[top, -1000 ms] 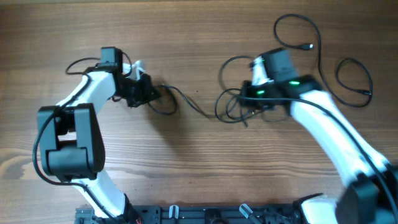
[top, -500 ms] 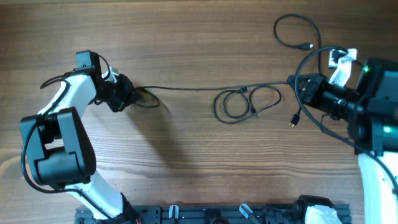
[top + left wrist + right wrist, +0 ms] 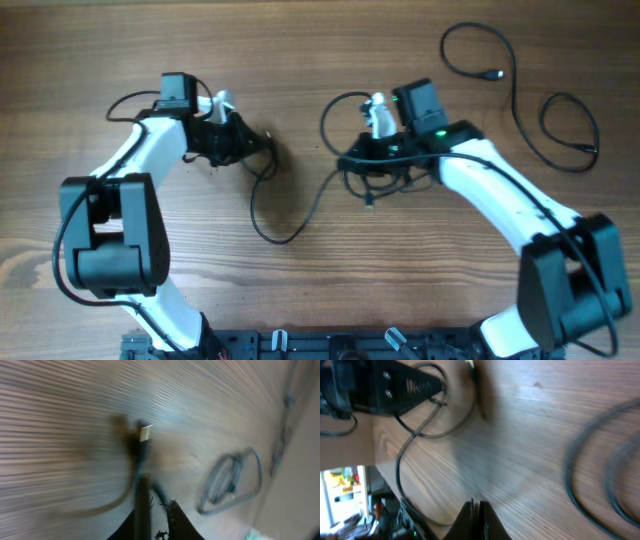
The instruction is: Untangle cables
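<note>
On the table (image 3: 320,40), a bunch of cables (image 3: 380,180) lies a little right of the centre, under the right gripper (image 3: 352,158). From the right gripper a long cable (image 3: 280,240) curves toward the front and left, then goes back up to the left gripper (image 3: 248,143), left of the centre. A looped cable (image 3: 495,74) lies at the back right, well apart from the bunch. Another cable (image 3: 588,150) lies near the right edge.

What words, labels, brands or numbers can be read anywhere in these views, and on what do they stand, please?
None can be read.
The cables, the plug, the left arm and the right arm show no lettering.
The yellow shape beyond the table edge is too blurred to read.
</note>
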